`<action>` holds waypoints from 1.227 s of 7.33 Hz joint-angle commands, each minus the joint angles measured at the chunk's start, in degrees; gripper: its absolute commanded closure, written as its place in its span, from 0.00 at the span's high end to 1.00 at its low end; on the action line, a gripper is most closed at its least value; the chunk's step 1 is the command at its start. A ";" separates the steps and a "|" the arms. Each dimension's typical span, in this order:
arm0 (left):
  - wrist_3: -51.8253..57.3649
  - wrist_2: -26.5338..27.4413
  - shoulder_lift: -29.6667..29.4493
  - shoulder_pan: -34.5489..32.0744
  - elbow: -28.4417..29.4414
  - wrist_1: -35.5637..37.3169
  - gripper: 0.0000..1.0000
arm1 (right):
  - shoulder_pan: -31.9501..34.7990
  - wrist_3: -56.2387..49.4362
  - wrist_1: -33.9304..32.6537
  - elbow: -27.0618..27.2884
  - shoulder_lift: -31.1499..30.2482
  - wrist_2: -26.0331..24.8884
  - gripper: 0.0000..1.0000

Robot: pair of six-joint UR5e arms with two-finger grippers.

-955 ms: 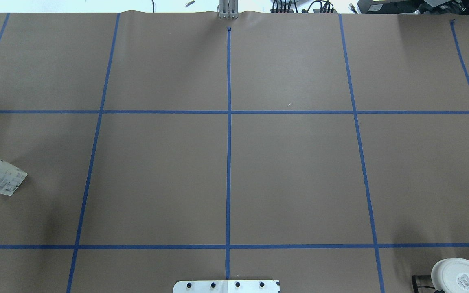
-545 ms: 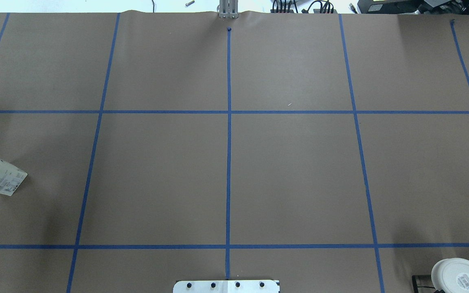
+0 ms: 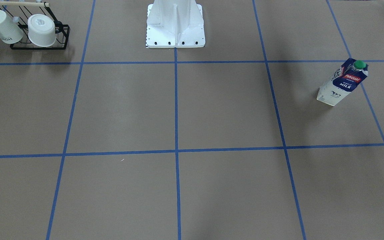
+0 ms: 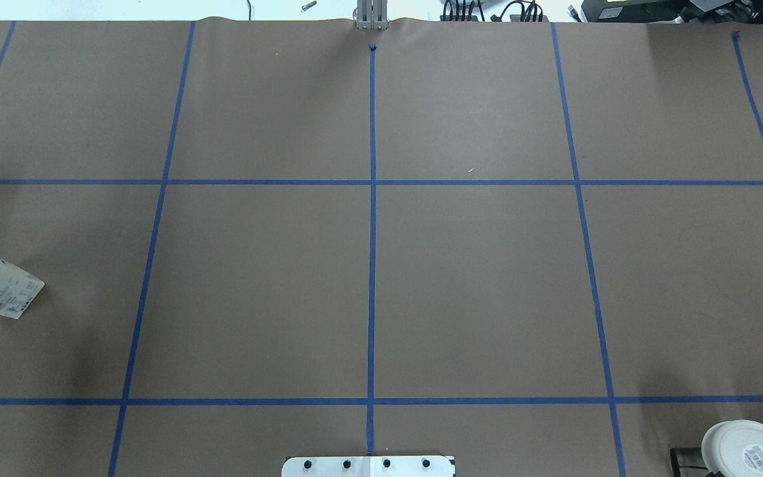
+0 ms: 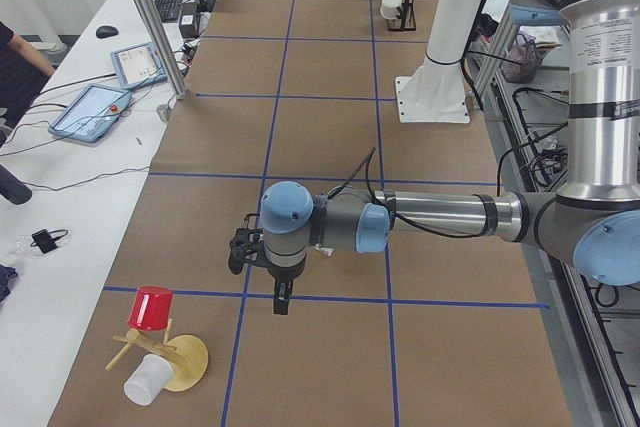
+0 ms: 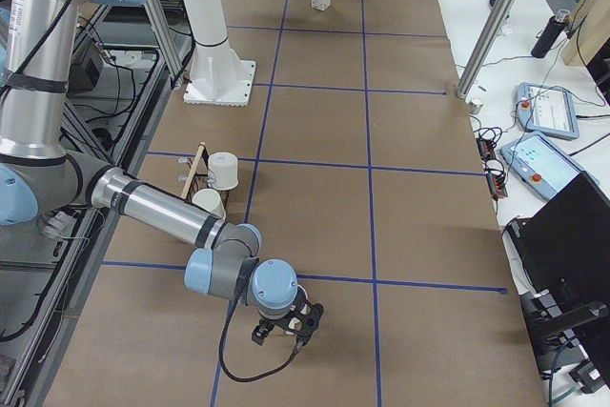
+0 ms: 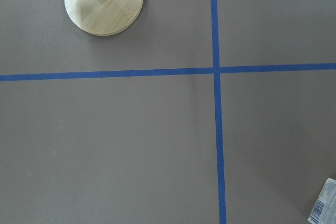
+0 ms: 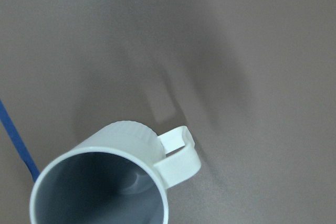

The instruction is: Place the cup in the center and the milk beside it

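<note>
Brown paper crossed by blue tape covers the table (image 4: pixel 487 278). On it are one milk (image 3: pixel 342 82), one cup (image 8: pixel 100 195), one black wire rack (image 3: pixel 62 36) holding two white cups, and one wooden mug tree (image 5: pixel 170 362) carrying one red cup (image 5: pixel 152 307) and one white cup (image 5: pixel 148 382).

The milk stands upright, well apart from the center (image 4: pixel 373 182), at about 9 o'clock of it in the overhead view. That view's edge cuts the carton, while the front-facing view shows it whole, green cap included.

Only the right wrist camera shows the cup plainly. It stands upright on the paper at 7 o'clock of that view, with its handle toward 2 o'clock.

The two arms appear in the side views alone. The left gripper (image 5: pixel 281 305) hangs fingers-down near the mug tree. The right gripper (image 6: pixel 283 331) hangs low at the table's other end, near the rack. Whether either one's fingers are apart or together cannot be told.

The left wrist camera sees the tree's round base at 11 o'clock and a milk corner at 5 o'clock.
</note>
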 commanded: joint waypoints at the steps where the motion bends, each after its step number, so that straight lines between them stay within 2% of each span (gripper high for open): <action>1: 0.00 0.00 0.01 0.00 -0.27 -0.06 0.98 | 0.00 8.70 7.34 -3.48 0.28 0.87 1.00; 2: 0.00 0.00 -0.17 0.00 -0.36 -0.06 0.98 | 0.00 9.17 11.13 -6.72 0.54 0.79 1.00; 4: 0.00 0.00 0.01 0.00 -0.27 -0.76 0.98 | 0.00 9.97 12.31 -7.63 1.07 0.87 1.00; 5: 0.00 0.00 0.01 0.00 -0.10 -0.76 0.98 | -0.09 9.97 12.31 -7.55 1.07 0.96 0.90; 7: 0.00 0.00 0.01 0.00 0.08 -0.76 0.98 | 0.00 10.49 12.39 -6.76 1.07 1.31 0.09; 8: 0.00 0.00 0.01 0.00 0.08 -0.76 0.98 | 0.00 10.49 12.57 -5.80 1.07 2.27 0.00; 9: 0.00 0.00 0.01 0.00 0.17 -0.76 0.98 | -0.09 11.02 13.01 -3.79 1.07 3.41 0.00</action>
